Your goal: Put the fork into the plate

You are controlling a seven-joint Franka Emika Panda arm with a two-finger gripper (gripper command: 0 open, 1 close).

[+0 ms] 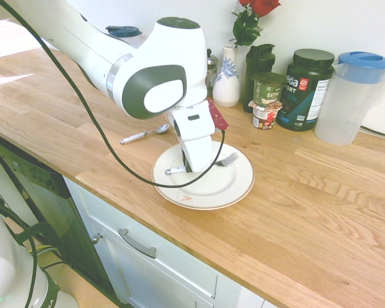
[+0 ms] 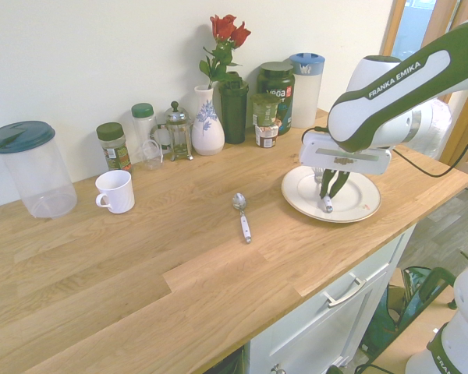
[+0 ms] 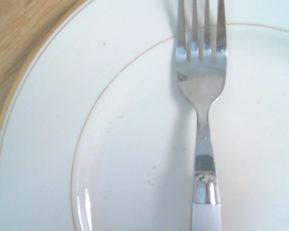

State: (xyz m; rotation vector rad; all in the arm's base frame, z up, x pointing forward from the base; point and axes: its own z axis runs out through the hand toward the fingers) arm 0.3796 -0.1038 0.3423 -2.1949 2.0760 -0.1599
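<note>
The silver fork (image 1: 228,158) lies level across the white gold-rimmed plate (image 1: 237,192) on the wooden counter, tines toward the wall. My gripper (image 1: 191,168) stands upright over the plate, shut on the fork's handle. From the other side the gripper (image 2: 328,195) hangs over the plate (image 2: 363,199) with the fork's handle end (image 2: 327,205) showing below it. The wrist view shows the fork (image 3: 202,91) close over the plate's (image 3: 62,120) inner surface with a faint shadow beside it. I cannot tell whether the fork touches the plate.
A silver spoon (image 1: 144,134) lies on the counter beside the plate. A vase (image 1: 227,80) with roses, jars and a clear pitcher (image 1: 353,96) line the wall. A white mug (image 2: 115,191) and another pitcher (image 2: 31,167) stand further along. The counter's front edge runs just past the plate.
</note>
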